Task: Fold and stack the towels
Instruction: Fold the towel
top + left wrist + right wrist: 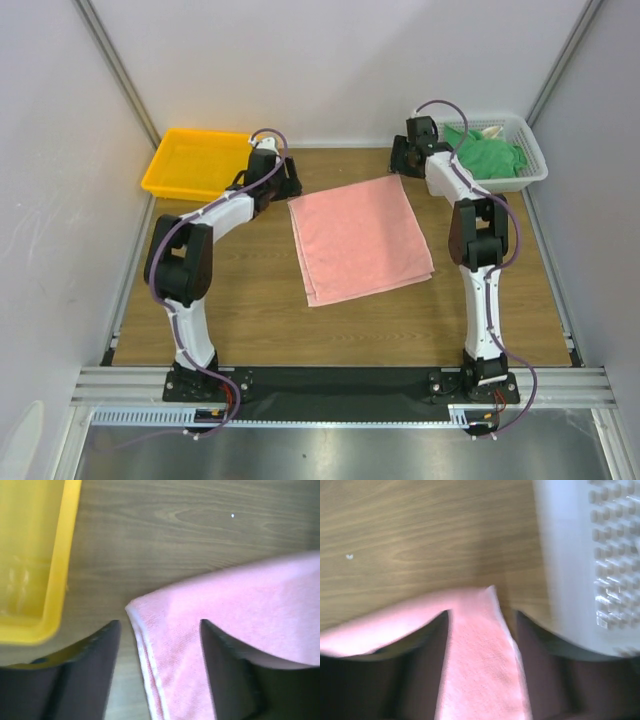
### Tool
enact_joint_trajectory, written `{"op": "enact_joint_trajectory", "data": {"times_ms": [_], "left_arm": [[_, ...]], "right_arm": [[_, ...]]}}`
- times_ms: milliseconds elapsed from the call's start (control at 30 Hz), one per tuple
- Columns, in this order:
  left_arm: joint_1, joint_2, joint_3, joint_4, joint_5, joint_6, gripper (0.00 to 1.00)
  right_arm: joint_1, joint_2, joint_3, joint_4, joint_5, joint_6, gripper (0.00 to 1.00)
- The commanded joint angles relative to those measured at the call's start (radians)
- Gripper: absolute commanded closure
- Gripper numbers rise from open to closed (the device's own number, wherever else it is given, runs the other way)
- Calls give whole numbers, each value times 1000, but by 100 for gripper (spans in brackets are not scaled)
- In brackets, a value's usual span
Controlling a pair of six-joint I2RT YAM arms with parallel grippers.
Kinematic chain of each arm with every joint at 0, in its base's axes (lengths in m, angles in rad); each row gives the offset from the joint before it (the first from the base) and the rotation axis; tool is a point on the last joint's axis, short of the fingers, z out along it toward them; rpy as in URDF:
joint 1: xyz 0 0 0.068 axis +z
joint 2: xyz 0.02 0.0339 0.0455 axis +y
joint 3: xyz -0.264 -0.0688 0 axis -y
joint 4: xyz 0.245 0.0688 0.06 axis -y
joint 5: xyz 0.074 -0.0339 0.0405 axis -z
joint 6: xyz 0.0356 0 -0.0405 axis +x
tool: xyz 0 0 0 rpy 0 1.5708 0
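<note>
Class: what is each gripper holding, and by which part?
Nothing yet: left gripper and right gripper stand open astride far corners of the pink towel.

No text, label, brand, number or sign can be read anywhere.

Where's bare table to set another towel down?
The near strip of table, between the pink towel and the arm bases, is bare. The far edge is crowded: left gripper, right gripper, yellow tray, white basket.
</note>
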Motion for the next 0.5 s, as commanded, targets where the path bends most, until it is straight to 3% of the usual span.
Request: {"op": "enact_joint_trajectory", "data": {"times_ms": [0, 33, 100, 267, 467], "left_arm": [[7, 22, 124, -36, 35, 83, 22], [7, 18, 160, -64, 35, 91, 19], [-1, -34, 173, -79, 38, 111, 17], [-117, -203, 81, -125, -34, 111, 18], [-352, -441, -239, -76, -194, -62, 23]], "right_arm": [[-11, 4, 65, 25, -62, -36, 34], [-11, -28, 45, 35, -93, -41, 22], [-11, -80, 5, 50, -131, -49, 9], [-11, -341, -309, 176, -217, -26, 8], [-9, -593, -704, 242, -234, 11, 10]]}}
